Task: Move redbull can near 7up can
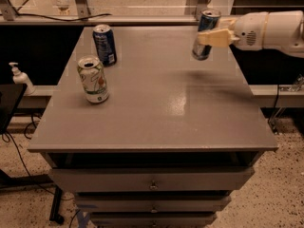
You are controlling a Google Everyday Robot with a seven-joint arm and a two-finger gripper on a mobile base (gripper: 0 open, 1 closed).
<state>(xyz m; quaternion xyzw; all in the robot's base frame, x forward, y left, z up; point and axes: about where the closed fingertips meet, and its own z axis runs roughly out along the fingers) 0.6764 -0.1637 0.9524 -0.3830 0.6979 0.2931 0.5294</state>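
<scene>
Above table (156,108): claw (205,37) w/ redbull can (202,52).

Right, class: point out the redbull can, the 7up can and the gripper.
redbull can (208,22), camera view, upper body under the rim.
7up can (94,82), camera view, middle of its side.
gripper (205,37), camera view, between fingertips, clamped on the redbull can, far right.

The pincer (207,37) hangs above the far right corner of the tabletop (156,113). Its visible finger (217,37) is a flat, pale tan blade, squared at the tip and widening toward the wrist. Behind it, over the tabletop's right edge, sits a smooth, rounded white housing (251,30) with a small patch of dark dots on its side. Beyond the tabletop's edge, a thin dark seam rings the thick, tubular white arm (285,30).
</scene>
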